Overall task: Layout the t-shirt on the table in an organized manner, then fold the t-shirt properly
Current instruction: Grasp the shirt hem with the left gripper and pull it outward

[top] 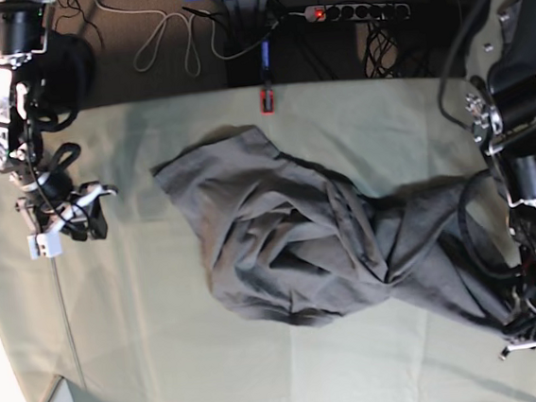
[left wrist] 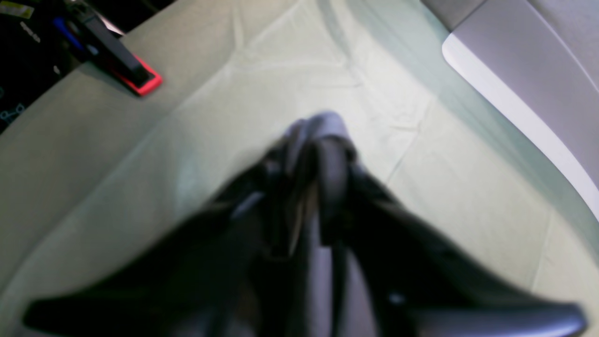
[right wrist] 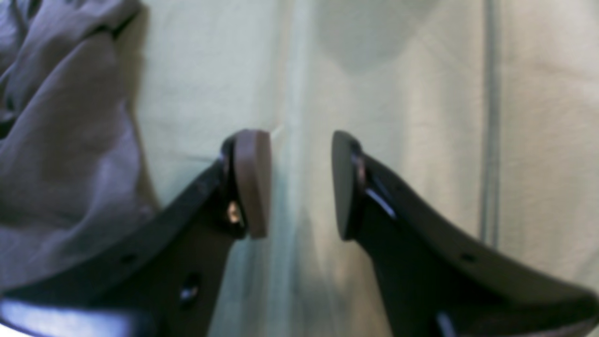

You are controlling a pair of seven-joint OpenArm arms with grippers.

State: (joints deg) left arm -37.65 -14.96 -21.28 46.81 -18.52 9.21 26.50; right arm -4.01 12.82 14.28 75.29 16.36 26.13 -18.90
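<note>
In the left wrist view, the left gripper [left wrist: 318, 154] is blurred, with a bunch of the grey t-shirt [left wrist: 323, 126] sitting between its dark fingers [left wrist: 262, 196]. Whether they are pinching the fabric or have let go of it I cannot tell. Below lies the pale green tabletop [left wrist: 290, 70], and a red clamp [left wrist: 140, 79] sits at its edge.

In the right wrist view, the right gripper [right wrist: 299, 182] hangs over bare green cloth with its fingers [right wrist: 252, 182] spread and nothing between them. A crumpled part of the t-shirt fills the left side of this view, apart from the fingers.

In the base view, the t-shirt [top: 290, 227] lies crumpled in the middle of the tabletop [top: 168, 344], one end stretched toward the left gripper [top: 531, 323] at the lower right. The right gripper [top: 79, 214] is at the upper left, well apart from the shirt.
</note>
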